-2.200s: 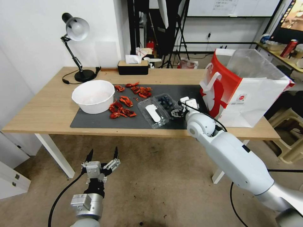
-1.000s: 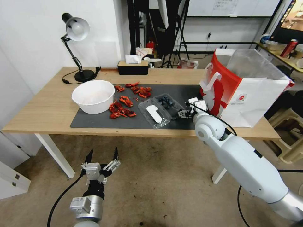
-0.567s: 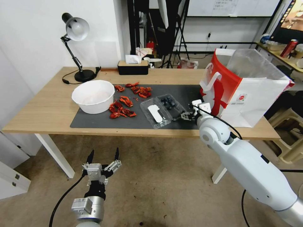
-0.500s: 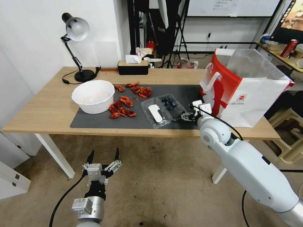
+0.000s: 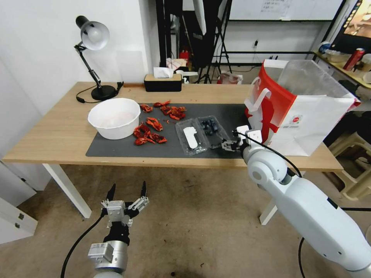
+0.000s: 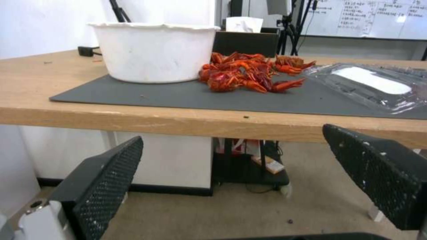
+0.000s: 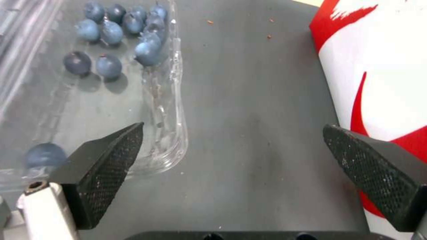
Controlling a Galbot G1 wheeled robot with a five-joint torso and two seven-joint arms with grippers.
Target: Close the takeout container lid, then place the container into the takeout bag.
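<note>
The takeout container [image 5: 201, 132] lies open and flat on the dark mat, both clear halves side by side. The lid [image 5: 189, 137] with its white sticker is the half on the left; the half on the right holds the blue berries [image 5: 210, 125]. My right gripper [image 5: 228, 146] hovers open at the container's near right corner. In the right wrist view the gripper [image 7: 231, 160] has one finger [image 7: 106, 160] over the berry half's rim [image 7: 173, 100]. The takeout bag [image 5: 299, 110] stands open just right of it. My left gripper [image 5: 126, 193] hangs open below the table edge.
A white bowl [image 5: 114, 117] and red crawfish [image 5: 154, 127] sit left of the container on the mat [image 5: 116, 148]. A lamp [image 5: 94, 42] and a tissue box [image 5: 162, 82] stand at the table's back. The bag's red side [image 7: 382, 66] is close beside the right gripper.
My right gripper has drawn back to the right, toward the table's near edge. The container has turned and slid a little rightward. The left arm has stayed put.
</note>
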